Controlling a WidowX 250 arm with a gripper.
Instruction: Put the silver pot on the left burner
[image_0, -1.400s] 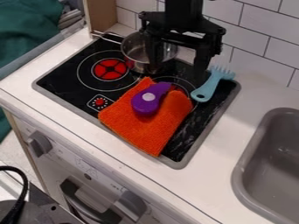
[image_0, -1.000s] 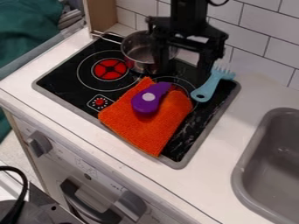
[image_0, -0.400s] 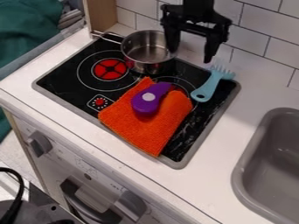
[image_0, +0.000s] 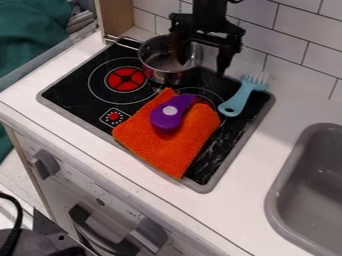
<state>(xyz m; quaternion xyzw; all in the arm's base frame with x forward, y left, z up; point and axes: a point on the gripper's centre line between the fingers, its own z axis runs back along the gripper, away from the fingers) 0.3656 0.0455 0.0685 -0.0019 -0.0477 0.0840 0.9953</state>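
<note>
A: Arm pose, quick?
B: Arm (image_0: 210, 11) in from the top edge, hanging down. Gripper (image_0: 202, 69) points down over the back of the stove (image_0: 77, 92), fingers spread, nothing clamped.
A: Where's the silver pot (image_0: 159, 61)?
B: Right at the fingers. One finger's over the pot's opening, the other's outside the wall, so the right rim portion is between them. Can't tell if either touches. Pot's upright, handle toward the upper left.
A: Left burner (image_0: 125, 79)?
B: Red one, lower left of the fingers. Pot's just beside it, not on it.
A: Rest?
B: Orange cloth (image_0: 163, 145) below the fingers, purple toy (image_0: 167, 117) on it. Blue fork (image_0: 237, 100) lower right. Desk (image_0: 287, 107) and sink (image_0: 314, 185) farther that way.
</note>
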